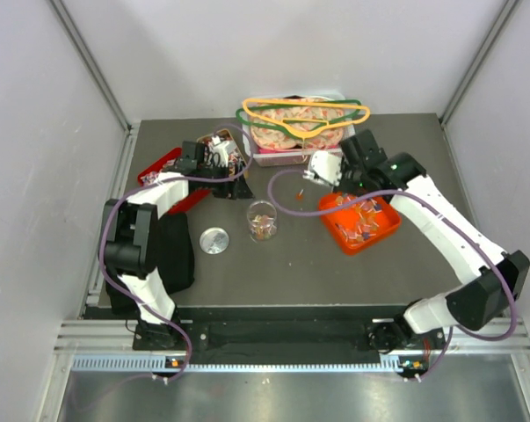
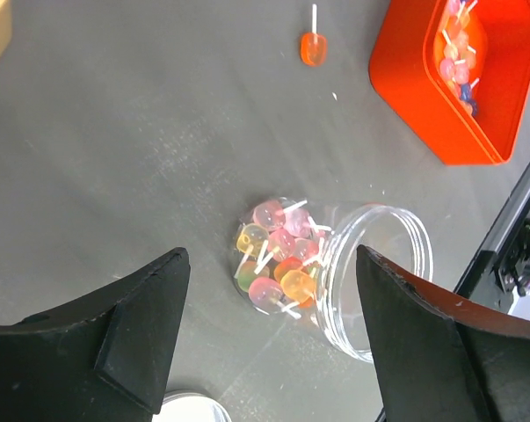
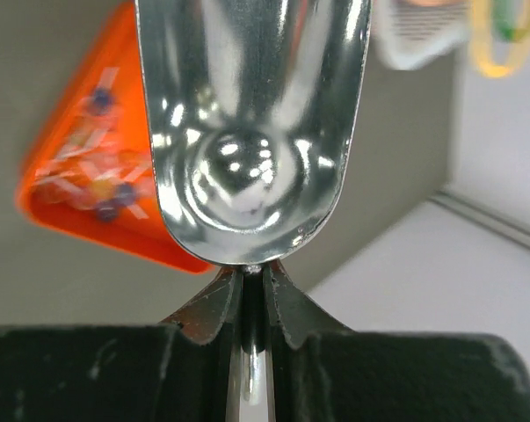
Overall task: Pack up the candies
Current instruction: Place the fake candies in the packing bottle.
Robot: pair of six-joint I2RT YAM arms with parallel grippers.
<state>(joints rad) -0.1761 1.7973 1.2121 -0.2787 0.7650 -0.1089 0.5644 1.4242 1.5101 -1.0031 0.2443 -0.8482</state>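
Steel scoop (image 3: 251,132) empty, handle pinched in right end effector (image 3: 253,277) | left end effector (image 2: 272,259) spread, holding nothing | candies (image 2: 458,53) in orange tray (image 2: 414,97), 3 o'clock of part-filled jar (image 2: 379,281) | risk: unheld jar could tip, wide mouth spills; loose candy (image 2: 313,48) lies on worktop (image 2: 115,132) | scoop handle hidden, tray blurred.

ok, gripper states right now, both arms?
Left gripper: open, holding nothing.
Right gripper: closed on the metal scoop.

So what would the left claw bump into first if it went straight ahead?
Most likely the clear jar of candies, right ahead of the open left gripper; depth is hard to judge.
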